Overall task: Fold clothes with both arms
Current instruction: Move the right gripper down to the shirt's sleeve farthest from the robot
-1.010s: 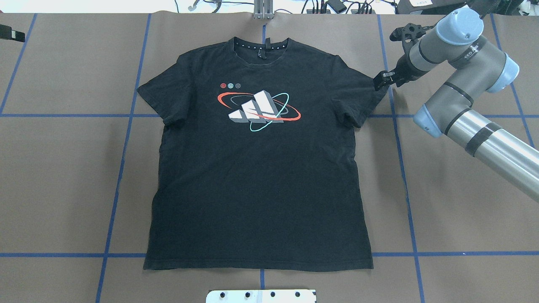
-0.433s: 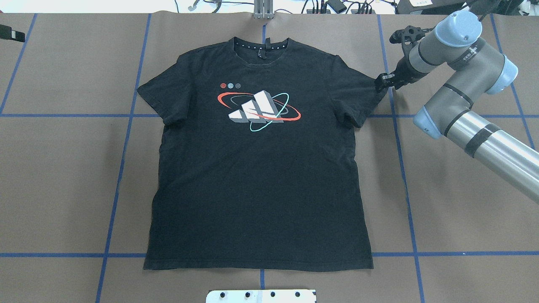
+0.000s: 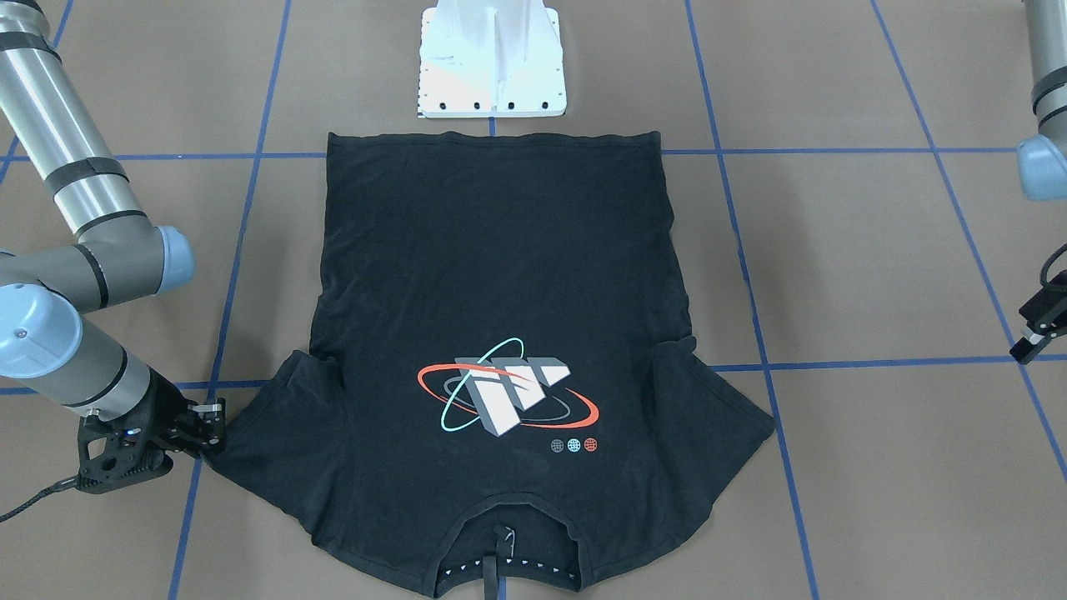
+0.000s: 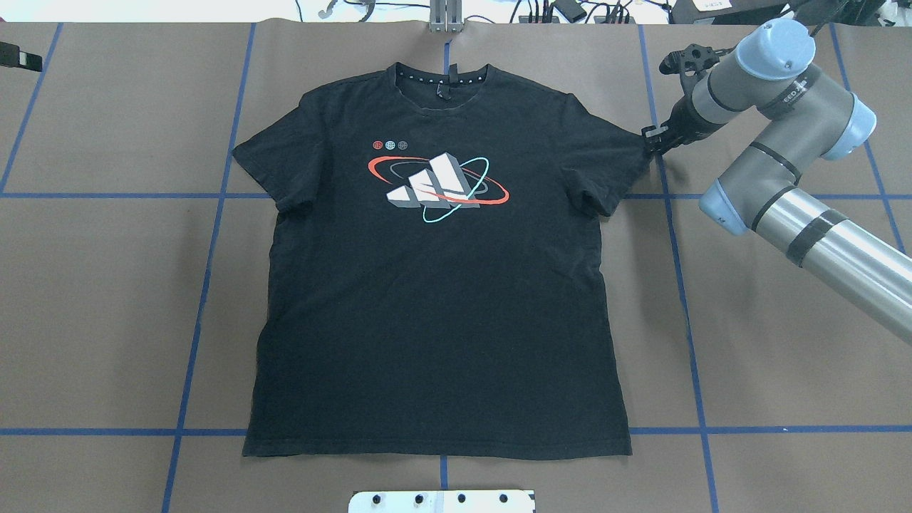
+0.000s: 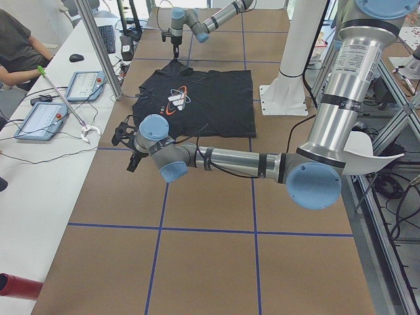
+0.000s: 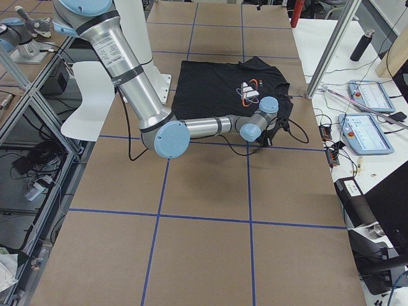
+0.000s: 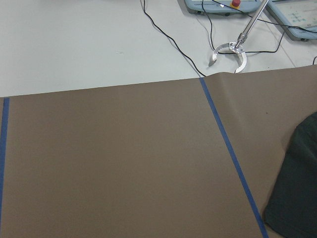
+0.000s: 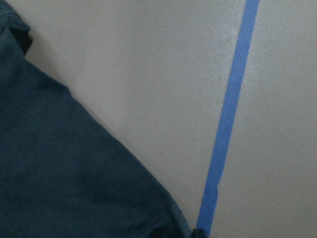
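I've got the black T-shirt [image 4: 438, 320] spread flat on the brown table [image 4: 107, 299], logo [image 4: 438, 182] up, collar [image 4: 417, 105] at the far edge. My right gripper [image 4: 650, 140] sits against the sleeve [image 4: 613, 167] tip on its own side.

The T-shirt [image 3: 500, 275] shows its collar at the bottom edge of the front-facing view, and the left wrist view catches only a dark sliver of it. The left pincer [image 3: 1029, 337], near the table's left end, is cut by that front view's edge, so how its jaws stand cannot be read. The right pincer [image 4: 650, 138] sits at the sleeve tip toward the table's far edge, closing on the cloth; its own wrist view shows the cloth clearly.
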Controlling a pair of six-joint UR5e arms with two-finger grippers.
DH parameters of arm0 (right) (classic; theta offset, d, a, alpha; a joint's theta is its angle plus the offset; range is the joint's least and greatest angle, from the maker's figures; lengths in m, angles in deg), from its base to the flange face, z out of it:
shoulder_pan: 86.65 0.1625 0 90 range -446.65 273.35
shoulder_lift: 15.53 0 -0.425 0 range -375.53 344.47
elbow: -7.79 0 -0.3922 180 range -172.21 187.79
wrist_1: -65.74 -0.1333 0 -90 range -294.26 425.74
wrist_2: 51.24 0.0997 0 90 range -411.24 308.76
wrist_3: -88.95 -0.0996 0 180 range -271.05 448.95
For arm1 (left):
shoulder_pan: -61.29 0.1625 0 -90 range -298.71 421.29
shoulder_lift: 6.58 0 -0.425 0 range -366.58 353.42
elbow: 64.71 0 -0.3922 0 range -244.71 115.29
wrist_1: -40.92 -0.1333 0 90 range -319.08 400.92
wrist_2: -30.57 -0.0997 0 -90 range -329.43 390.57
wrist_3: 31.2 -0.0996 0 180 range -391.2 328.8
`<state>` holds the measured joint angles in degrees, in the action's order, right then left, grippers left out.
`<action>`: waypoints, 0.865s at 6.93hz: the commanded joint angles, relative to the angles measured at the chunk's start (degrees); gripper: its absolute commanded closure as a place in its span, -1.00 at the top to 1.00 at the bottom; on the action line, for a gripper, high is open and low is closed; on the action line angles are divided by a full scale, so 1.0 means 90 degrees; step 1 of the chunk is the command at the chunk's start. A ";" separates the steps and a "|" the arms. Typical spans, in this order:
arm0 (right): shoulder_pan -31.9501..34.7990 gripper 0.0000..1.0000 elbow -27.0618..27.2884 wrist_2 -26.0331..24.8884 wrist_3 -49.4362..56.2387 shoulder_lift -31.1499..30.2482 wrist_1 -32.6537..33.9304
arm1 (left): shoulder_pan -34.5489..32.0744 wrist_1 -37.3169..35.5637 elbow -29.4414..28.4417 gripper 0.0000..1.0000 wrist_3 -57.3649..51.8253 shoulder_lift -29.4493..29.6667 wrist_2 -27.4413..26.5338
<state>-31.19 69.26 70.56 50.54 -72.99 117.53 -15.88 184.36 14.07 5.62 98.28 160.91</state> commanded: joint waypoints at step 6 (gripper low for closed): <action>0.0165 -1.00 0.0219 0.0429 -0.0010 0.0261 -0.0013 | 0.0000 0.0000 0.0016 0.98 0.0010 0.0020 0.0000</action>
<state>-30.39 69.94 72.04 50.46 -71.36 117.48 -15.88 184.36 14.20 5.71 98.42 160.91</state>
